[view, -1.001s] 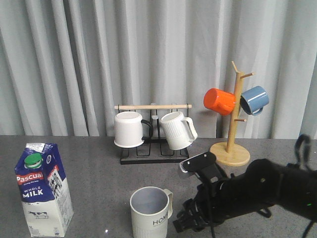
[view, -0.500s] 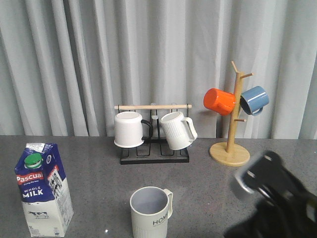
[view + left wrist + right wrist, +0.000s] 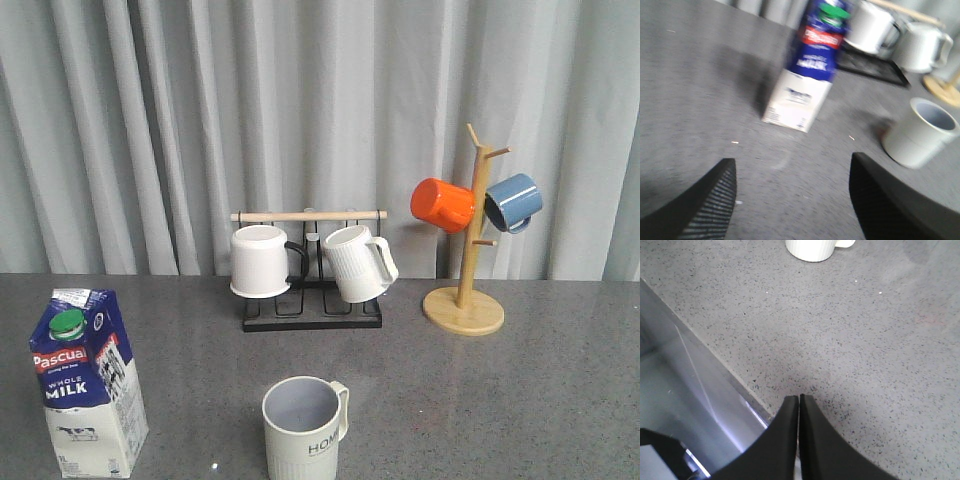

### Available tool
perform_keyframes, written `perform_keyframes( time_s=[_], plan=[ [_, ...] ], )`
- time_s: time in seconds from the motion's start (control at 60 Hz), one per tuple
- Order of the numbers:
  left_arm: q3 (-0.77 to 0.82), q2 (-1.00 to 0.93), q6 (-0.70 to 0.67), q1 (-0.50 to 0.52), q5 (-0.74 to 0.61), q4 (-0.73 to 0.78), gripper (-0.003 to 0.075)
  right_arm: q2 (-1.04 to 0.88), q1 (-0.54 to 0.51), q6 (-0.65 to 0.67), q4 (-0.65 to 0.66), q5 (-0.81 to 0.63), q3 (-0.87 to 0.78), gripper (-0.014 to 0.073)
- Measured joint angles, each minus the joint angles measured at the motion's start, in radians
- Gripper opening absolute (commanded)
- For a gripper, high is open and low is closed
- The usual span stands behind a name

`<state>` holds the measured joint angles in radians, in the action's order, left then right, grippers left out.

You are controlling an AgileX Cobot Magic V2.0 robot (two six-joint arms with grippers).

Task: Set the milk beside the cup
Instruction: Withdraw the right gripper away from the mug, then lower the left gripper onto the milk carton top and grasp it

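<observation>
Reaching for the milk (image 3: 807, 75), which stands upright on the table's left side well apart from the cup (image 3: 920, 132), the left gripper (image 3: 792, 200) has its jaws wide apart, the right gripper (image 3: 799, 432) pressed together; next, close in and grasp.

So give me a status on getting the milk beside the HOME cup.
Done: nothing visible; the milk stands at the table's left, well apart from the cup. In hand: the left gripper faces the carton with jaws open, not touching it. Left: grasp, carry, set down. The right gripper is shut, empty.
</observation>
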<state>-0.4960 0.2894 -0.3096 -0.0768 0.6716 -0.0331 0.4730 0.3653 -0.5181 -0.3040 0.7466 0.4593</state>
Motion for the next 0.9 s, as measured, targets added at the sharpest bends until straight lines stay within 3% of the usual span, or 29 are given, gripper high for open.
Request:
perform_keyframes(
  time_s=[0.117, 0.334, 0.617, 0.901],
  plan=[
    [-0.106, 0.128, 0.151, 0.0, 0.036, -0.091, 0.0542, -0.039, 0.0, 0.0, 0.002, -0.018, -0.044, -0.0005],
    [-0.411, 0.391, 0.31, 0.0, 0.148, -0.101, 0.0608, -0.045, 0.0, 0.001, 0.005, -0.032, -0.078, -0.0005],
    [-0.865, 0.736, 0.351, 0.0, 0.314, -0.047, 0.0607, -0.045, 0.0, 0.013, 0.005, -0.036, -0.078, -0.0005],
    [-1.139, 1.049, 0.351, 0.0, 0.46, -0.032, 0.0607, -0.045, 0.0, 0.019, 0.005, -0.036, -0.078, -0.0005]
  ],
)
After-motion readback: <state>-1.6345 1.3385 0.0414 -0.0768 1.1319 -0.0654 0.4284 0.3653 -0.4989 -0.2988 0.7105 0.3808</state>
